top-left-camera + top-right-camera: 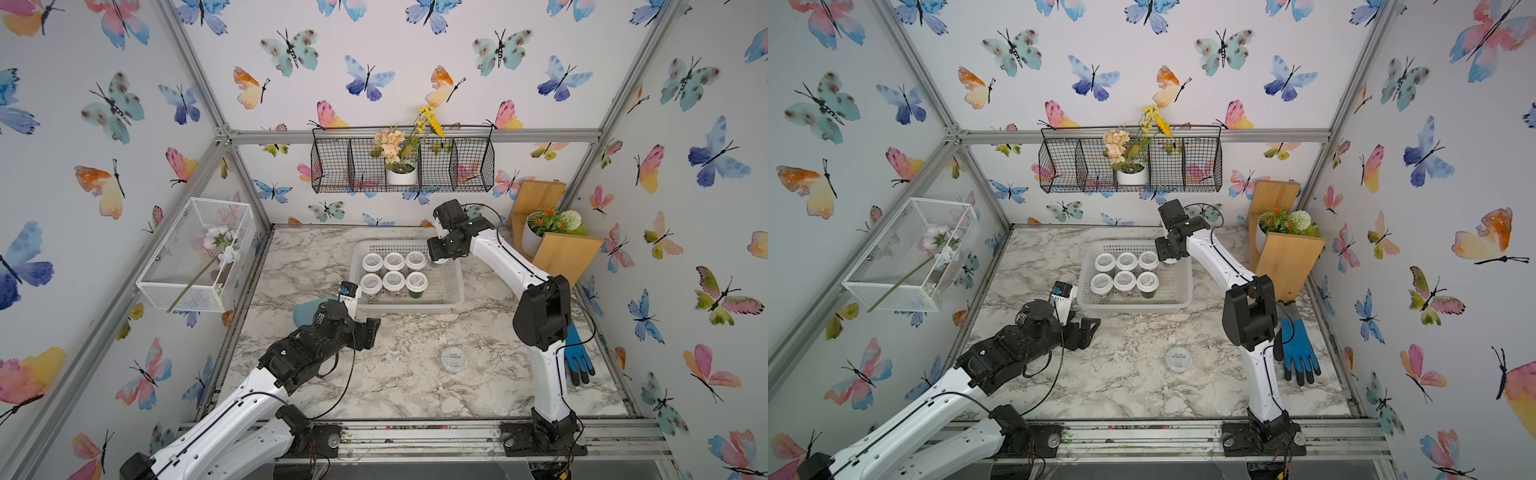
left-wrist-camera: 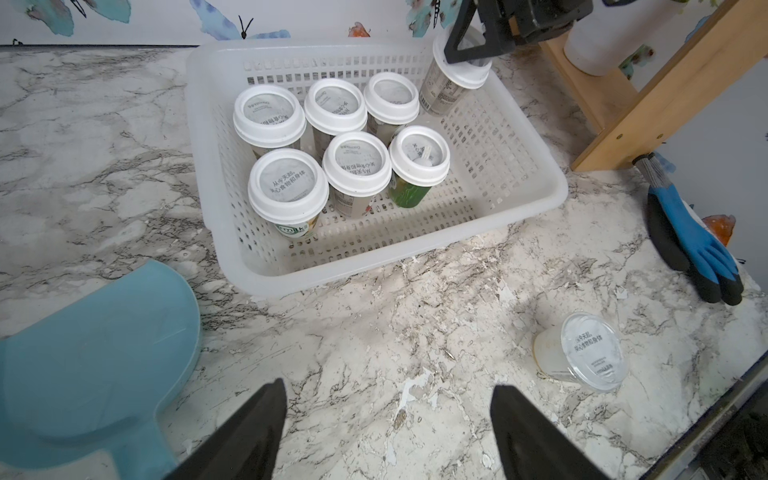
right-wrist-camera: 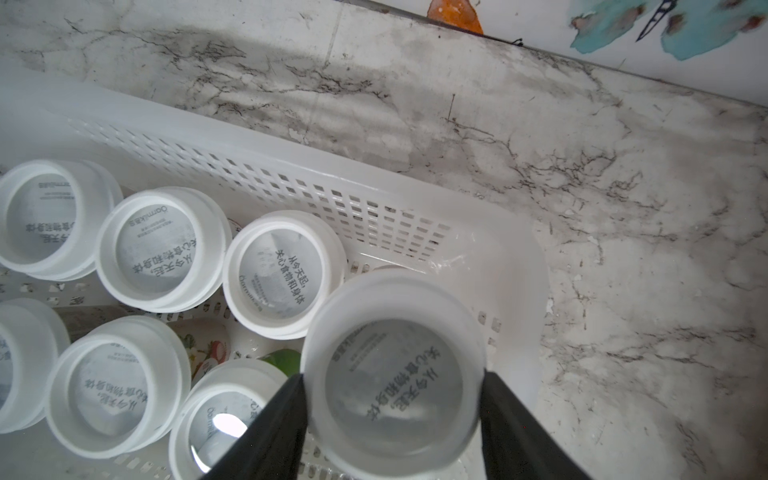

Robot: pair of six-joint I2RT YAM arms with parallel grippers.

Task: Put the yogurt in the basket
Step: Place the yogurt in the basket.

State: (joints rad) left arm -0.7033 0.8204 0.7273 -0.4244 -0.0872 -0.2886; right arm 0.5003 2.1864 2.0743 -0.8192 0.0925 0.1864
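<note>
The white perforated basket point(image 1: 415, 307) point(image 1: 1133, 308) point(image 2: 540, 199) point(image 3: 291, 166) sits at the back middle of the marble table. Several yogurt cups point(image 1: 393, 281) point(image 2: 356, 164) point(image 3: 162, 247) with white-rimmed lids stand in it in two rows. My right gripper point(image 1: 440, 259) point(image 1: 1169, 261) point(image 2: 467, 50) point(image 3: 392, 399) is shut on another yogurt cup point(image 2: 446, 89) point(image 3: 392, 374), held by its lid and tilted over the basket's far right corner. A flat-lidded yogurt cup point(image 1: 454, 360) point(image 1: 1178, 359) point(image 2: 590, 353) stands alone on the table at the front right. My left gripper point(image 1: 374, 326) point(image 1: 1092, 328) point(image 2: 388, 432) hangs open and empty over bare table, in front of the basket's left end.
A light blue dustpan point(image 1: 307, 311) point(image 2: 95, 353) lies beside my left gripper. A blue and black glove point(image 1: 577, 353) point(image 2: 690, 241) lies by the right edge. A wooden stand with a plant pot point(image 1: 557, 249) fills the back right corner. A black wire basket point(image 1: 403, 166) and white mesh box point(image 1: 195, 253) hang on the walls.
</note>
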